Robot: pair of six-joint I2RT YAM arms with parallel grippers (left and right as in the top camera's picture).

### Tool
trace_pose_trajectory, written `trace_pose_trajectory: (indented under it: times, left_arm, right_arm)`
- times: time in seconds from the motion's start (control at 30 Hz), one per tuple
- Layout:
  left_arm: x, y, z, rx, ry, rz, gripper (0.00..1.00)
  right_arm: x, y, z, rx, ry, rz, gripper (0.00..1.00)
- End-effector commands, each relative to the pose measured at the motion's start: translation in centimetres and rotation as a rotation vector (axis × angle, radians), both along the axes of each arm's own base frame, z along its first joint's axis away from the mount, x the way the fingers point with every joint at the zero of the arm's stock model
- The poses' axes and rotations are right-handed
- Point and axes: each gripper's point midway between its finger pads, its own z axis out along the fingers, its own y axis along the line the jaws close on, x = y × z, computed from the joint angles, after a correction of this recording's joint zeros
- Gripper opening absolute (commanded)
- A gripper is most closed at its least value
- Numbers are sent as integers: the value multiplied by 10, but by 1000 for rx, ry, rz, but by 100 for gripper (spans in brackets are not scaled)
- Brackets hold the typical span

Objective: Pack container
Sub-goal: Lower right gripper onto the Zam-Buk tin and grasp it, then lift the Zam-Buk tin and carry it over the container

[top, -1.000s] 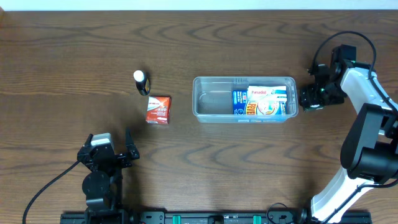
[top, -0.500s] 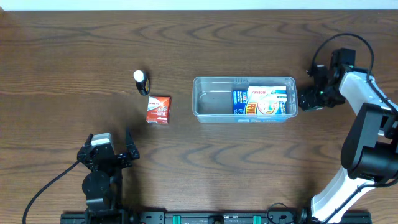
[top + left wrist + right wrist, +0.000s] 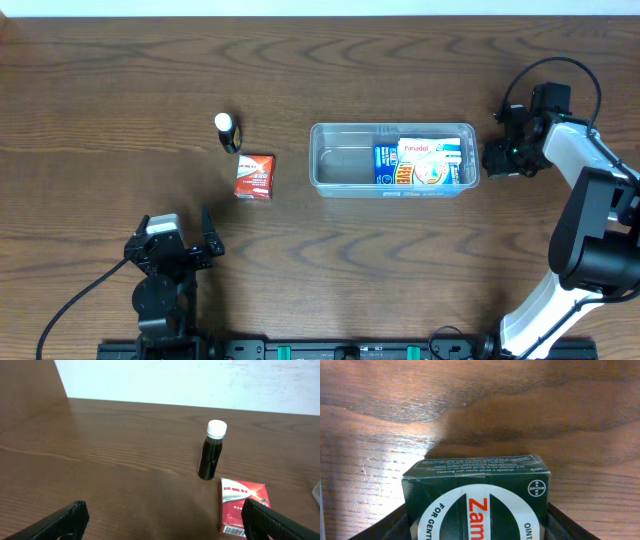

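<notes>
The clear plastic container (image 3: 335,166) lies at the table's middle and holds a blue box (image 3: 385,165) and a white box (image 3: 430,162) in its right half. My right gripper (image 3: 497,158) is just right of the container and closing on a dark green box (image 3: 475,492), which fills the right wrist view between the fingers (image 3: 475,527). A red box (image 3: 255,176) and a small dark bottle with a white cap (image 3: 228,131) stand left of the container. Both show in the left wrist view, the box (image 3: 243,507) and the bottle (image 3: 212,450). My left gripper (image 3: 205,245) is open and empty, near the front.
The right arm's white links (image 3: 590,230) run down the right side of the table. The left arm's base (image 3: 160,290) sits at the front left. A pale wall (image 3: 190,380) stands beyond the table's far edge.
The right wrist has shifted slightly beside the container's right end, closing on the green box. The left arm and the loose things have not moved.
</notes>
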Motion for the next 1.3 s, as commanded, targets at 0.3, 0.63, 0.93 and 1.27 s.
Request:
trace_pose_trajectory:
  times: [0.3,0.63,0.93,1.27]
  left_arm:
    - [0,0,-14,8,30,-8,98]
    - [0,0,-14,8,30,-7,98]
    - [0,0,-14,8,30,-7,98]
    - [0,0,-14,8,30,-7,98]
  right_arm:
    - [-1,-17,27,-58,-8,-153,58]
    - [2,8,145,-5,-230,-216,56]
    - [-17,76,236,175,-442,-167,50]
    - [-39,155,217,232,-320,-21,52]
